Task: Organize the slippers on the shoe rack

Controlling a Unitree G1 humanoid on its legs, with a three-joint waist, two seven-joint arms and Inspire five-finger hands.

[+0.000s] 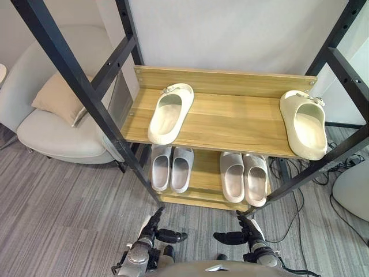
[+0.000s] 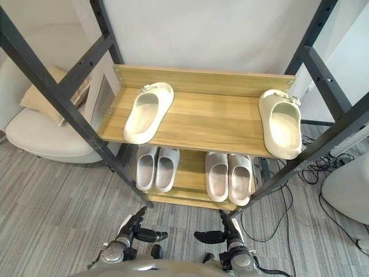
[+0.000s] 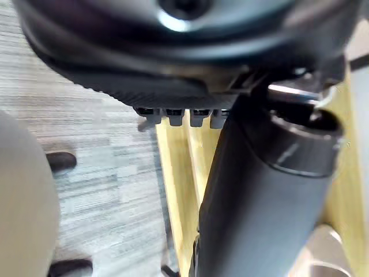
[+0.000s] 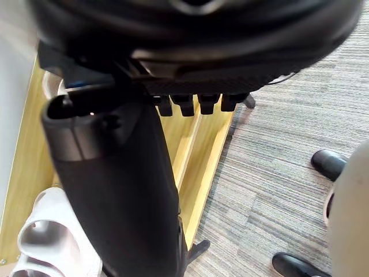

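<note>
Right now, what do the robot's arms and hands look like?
Both sides match. The left arm and right arm are silver-grey metal at the wrist. The left hand and right hand are dark, with slim fingers, pale panels on the backs and a thick black thumb, which the wrist views show as a smooth cylinder.

Bright, even light; lower shelf (image 1: 203, 173) dimmer, shaded
</note>
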